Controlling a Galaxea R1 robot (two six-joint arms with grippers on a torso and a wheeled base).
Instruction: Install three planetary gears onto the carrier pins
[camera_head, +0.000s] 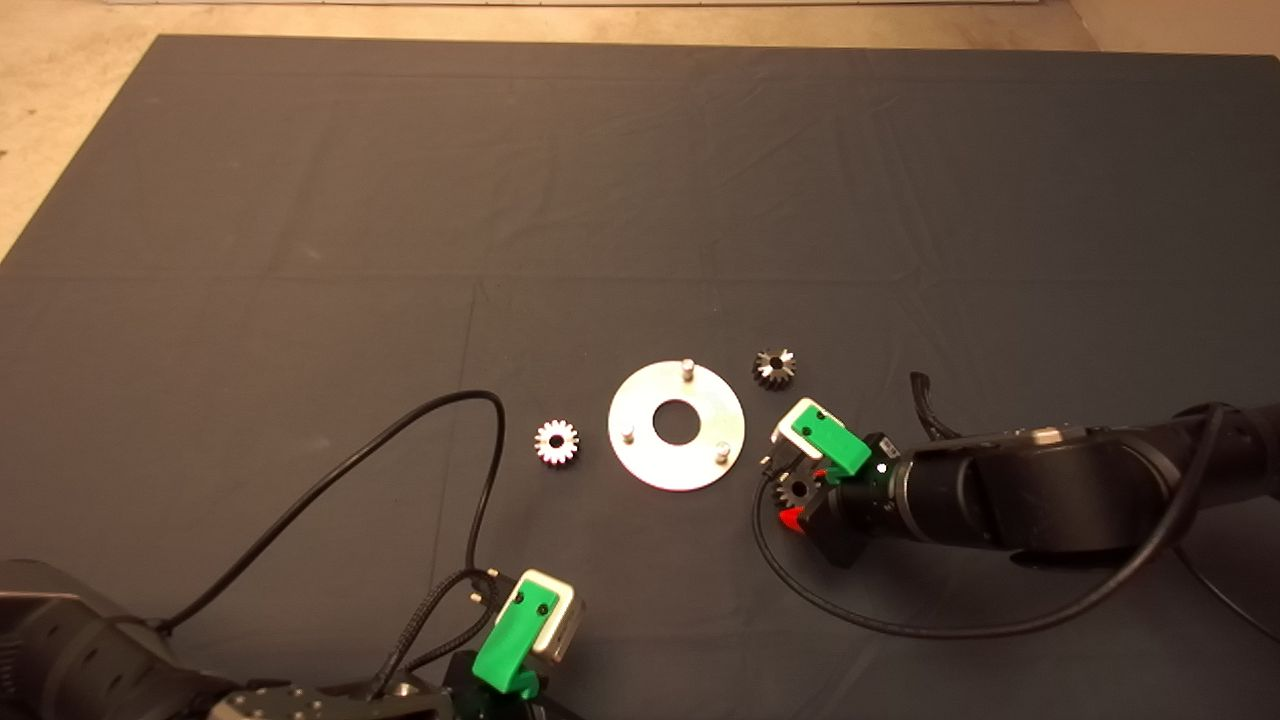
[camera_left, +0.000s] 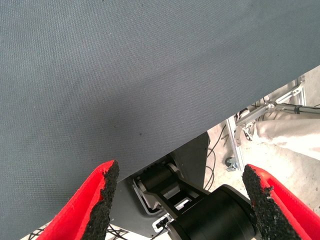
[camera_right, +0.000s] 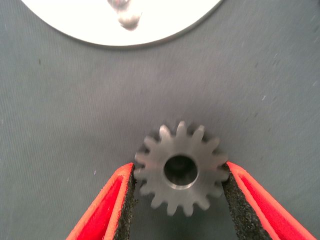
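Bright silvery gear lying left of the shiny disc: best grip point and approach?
Come straight down on the bright silvery toothed steel gear and pinch its toothed rim across opposite sides. It lies flat, bore up, apart from the flat round shiny metal disc. The open, idle left tool is nearest.

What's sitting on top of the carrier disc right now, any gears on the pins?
Only its three pins stand on the disc; all look bare. One gear sits between the right claw pads beside the disc. Nothing covers the disc in the head view.
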